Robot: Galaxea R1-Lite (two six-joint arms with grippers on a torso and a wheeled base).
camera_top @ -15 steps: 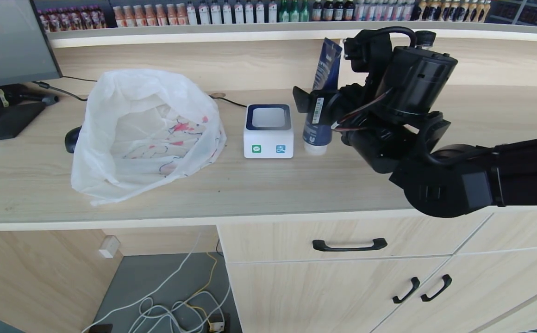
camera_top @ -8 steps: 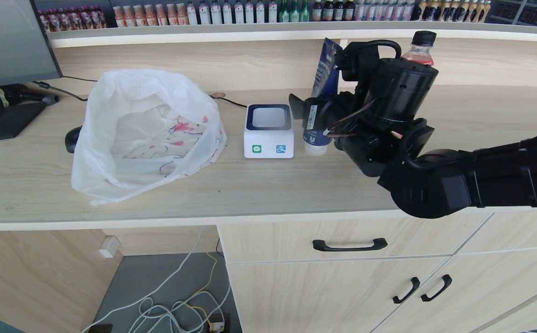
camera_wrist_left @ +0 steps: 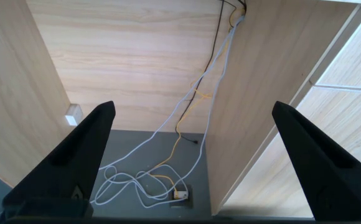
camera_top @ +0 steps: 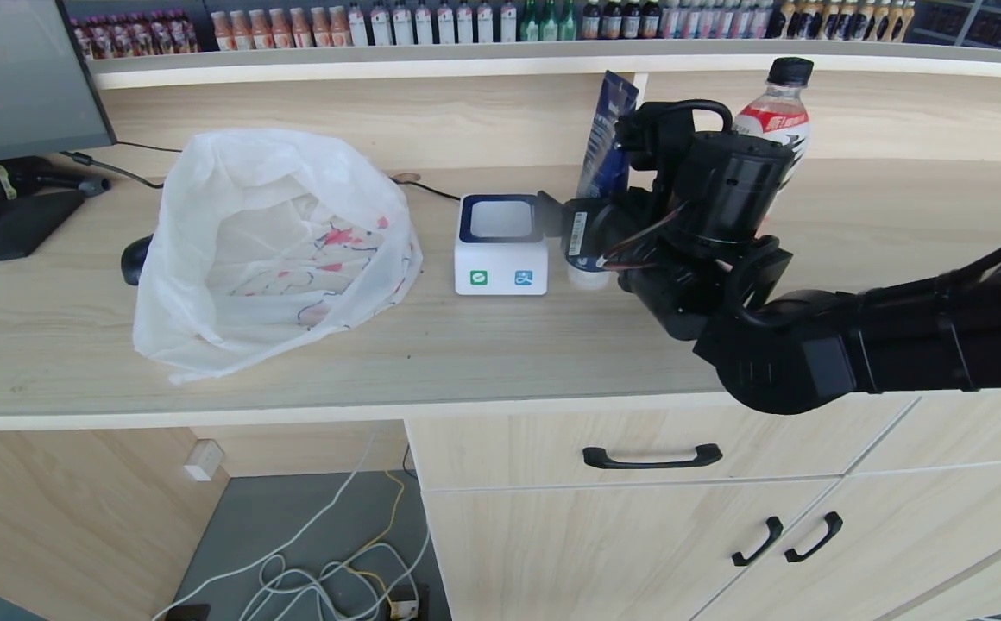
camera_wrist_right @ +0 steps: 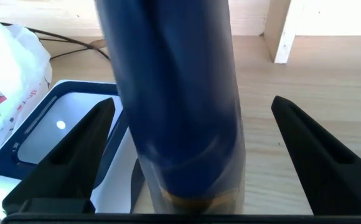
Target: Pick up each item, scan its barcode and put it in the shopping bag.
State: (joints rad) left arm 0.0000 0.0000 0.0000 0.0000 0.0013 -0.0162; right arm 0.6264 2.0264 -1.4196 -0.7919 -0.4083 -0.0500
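Against a second ago, the right arm is seen shifted toward the scanner (camera_top: 500,246). The bottle (camera_top: 775,112) near the back edge of the counter (camera_top: 509,345), earlier covered by the wrist, is now exposed down to its label. The tube (camera_top: 604,138) is found where it was, standing cap-down just beside the scanner's right side, toward the back edge. The shopping bag (camera_top: 267,250) is unmoved, lying open toward the counter's left end.

The right gripper (camera_wrist_right: 193,99) is held with its fingers apart, one on each side of the tube. Whether either finger touches it cannot be told. The tube's lower half is largely hidden by that gripper in the head view, and the bottle's lower part is hidden by the arm. The left gripper (camera_wrist_left: 193,106) hangs below the counter, fingers spread wide, above cables (camera_wrist_left: 168,180) on the floor.
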